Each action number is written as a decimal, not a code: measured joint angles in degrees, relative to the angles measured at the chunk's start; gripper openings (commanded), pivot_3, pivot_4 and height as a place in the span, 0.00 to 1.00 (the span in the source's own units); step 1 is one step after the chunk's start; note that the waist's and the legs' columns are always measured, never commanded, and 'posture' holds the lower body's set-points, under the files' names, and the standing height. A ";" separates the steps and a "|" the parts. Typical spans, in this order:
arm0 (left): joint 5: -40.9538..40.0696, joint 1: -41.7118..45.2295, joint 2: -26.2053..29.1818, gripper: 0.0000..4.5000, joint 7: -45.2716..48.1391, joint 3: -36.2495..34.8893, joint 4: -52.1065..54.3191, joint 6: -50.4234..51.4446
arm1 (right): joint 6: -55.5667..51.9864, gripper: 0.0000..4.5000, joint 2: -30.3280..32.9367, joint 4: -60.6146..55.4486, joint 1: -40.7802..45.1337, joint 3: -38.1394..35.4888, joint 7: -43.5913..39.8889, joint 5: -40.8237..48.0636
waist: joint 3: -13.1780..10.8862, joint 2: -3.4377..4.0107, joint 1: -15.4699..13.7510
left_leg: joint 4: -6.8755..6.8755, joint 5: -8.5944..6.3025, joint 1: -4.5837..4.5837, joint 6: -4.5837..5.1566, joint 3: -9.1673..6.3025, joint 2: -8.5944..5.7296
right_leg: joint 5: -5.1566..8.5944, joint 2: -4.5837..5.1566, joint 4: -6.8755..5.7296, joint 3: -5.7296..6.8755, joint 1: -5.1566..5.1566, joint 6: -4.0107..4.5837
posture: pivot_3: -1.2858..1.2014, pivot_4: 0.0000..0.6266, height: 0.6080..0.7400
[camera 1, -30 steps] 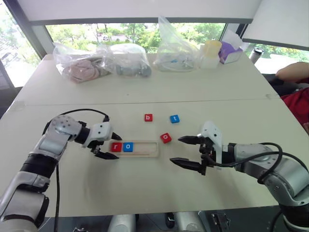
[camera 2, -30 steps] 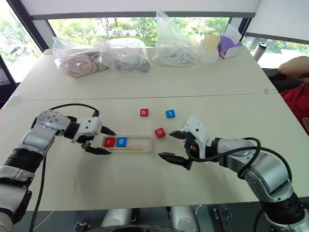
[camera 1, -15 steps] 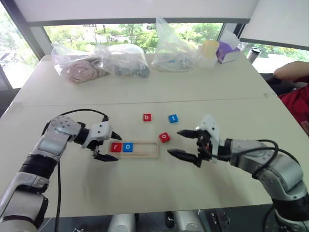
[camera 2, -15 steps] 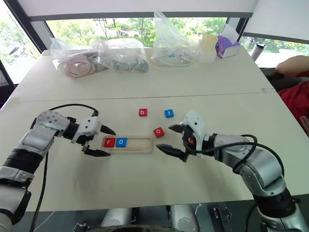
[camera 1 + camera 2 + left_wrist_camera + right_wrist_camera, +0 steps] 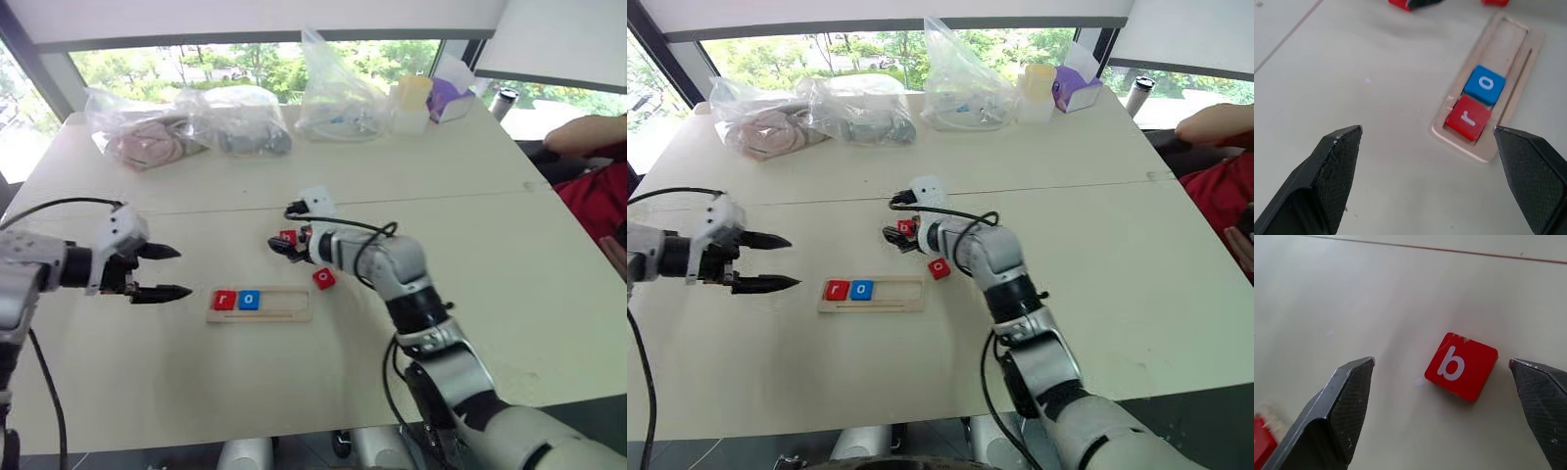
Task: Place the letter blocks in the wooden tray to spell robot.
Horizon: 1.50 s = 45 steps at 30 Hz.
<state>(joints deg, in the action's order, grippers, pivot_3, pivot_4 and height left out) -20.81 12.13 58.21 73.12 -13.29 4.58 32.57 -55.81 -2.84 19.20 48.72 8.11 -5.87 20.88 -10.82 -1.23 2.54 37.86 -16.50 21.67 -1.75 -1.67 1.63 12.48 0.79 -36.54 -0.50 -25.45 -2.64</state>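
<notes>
Wooden tray (image 5: 260, 305) lies near the table's middle, long axis running 9 to 3 o'clock. Two slots filled at its 9 o'clock end: red r block (image 5: 224, 300), then blue o block (image 5: 249, 300) touching it. The three slots toward 3 o'clock are bare.

Right gripper (image 5: 1449, 396) is out over the table at about 1 o'clock from the tray, fingers spread wide with the red b block (image 5: 1461, 365) lying flat on the table between them (untouched, clear air on both sides in the right wrist view). The red o block (image 5: 322, 279) sits loose just off the tray's 3 o'clock end, at about 5 o'clock from the b. The t block is hidden behind the right arm, so I cannot place it.

Left gripper (image 5: 162, 272) hangs well off the tray's 9 o'clock end, fingers spread, holding nothing.

Step in hand, as I judge it: fetching b, the third letter. Next move calls for lowering the right fingers to table level astride the tile, closing on two opposite edges, lifting, then setting it in the slot right beside the blue o with the letter upright. The tile sits skewed to the fingers, so a corner pinch could spin it.
</notes>
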 measured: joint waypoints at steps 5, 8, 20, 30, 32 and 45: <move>-2.52 -7.61 -3.96 1.00 -7.57 -2.87 8.77 4.77 | 3.06 1.00 -3.14 5.51 2.34 0.23 1.07 -4.05 | 0.07 -0.11 0.02 | -0.10 0.00 -0.26 0.00 0.09 0.07 | -0.04 -0.11 -0.02 -0.18 0.10 0.16 | 0.52 0.24 1.00; -3.63 -7.82 -4.47 1.00 -11.01 -5.23 11.41 5.78 | 5.66 0.88 -5.04 8.59 3.01 1.53 1.23 -7.12 | 0.09 -0.15 0.19 | -0.10 0.01 -0.37 0.00 0.13 0.10 | -0.09 -0.22 0.00 -0.18 0.14 0.47 | 0.52 0.24 1.00; -4.90 -7.39 -4.90 1.00 -15.12 -4.14 13.79 5.31 | 11.06 0.35 -2.51 2.42 -2.25 7.31 -0.79 -15.54 | 0.06 -0.11 0.93 | -0.19 0.02 -0.27 -0.03 0.09 0.10 | -0.16 -0.27 -0.09 -0.12 -0.01 0.43 | 0.52 0.24 1.00; -8.92 1.34 -5.32 1.00 -15.20 2.32 18.23 8.26 | -19.34 0.35 17.15 -44.01 -16.48 -4.36 -7.17 -9.99 | 0.06 -0.11 -0.06 | -0.54 0.02 -0.28 -0.03 0.24 -0.06 | -0.07 -0.22 0.33 -0.26 0.05 0.22 | 0.52 0.24 1.00; -9.39 2.77 -5.76 1.00 -15.49 3.55 18.22 8.47 | -25.98 0.35 15.85 -47.69 -18.70 -7.10 -7.34 -8.68 | 0.05 -0.10 0.30 | -0.63 0.02 -0.34 -0.03 0.27 -0.02 | -0.09 -0.30 0.29 -0.32 0.00 0.20 | 0.52 0.24 1.00; -9.17 6.51 -6.04 1.00 -14.28 7.87 13.31 7.66 | -34.24 0.68 8.70 -50.60 -25.35 -10.23 -3.65 -8.82 | 0.05 -0.09 0.07 | -0.61 0.02 -0.36 -0.03 0.19 0.20 | 0.05 -0.75 0.28 -0.39 -0.02 0.39 | 0.52 0.24 1.00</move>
<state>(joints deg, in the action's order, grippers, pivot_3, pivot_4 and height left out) -29.98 18.64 52.17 58.84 -5.43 17.89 40.23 -90.05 5.86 -31.40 23.37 -2.12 -9.52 12.06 -10.77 -1.32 2.61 37.24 -16.48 21.31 -1.78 -1.48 1.83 12.52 0.04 -36.25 -0.89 -25.47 -2.25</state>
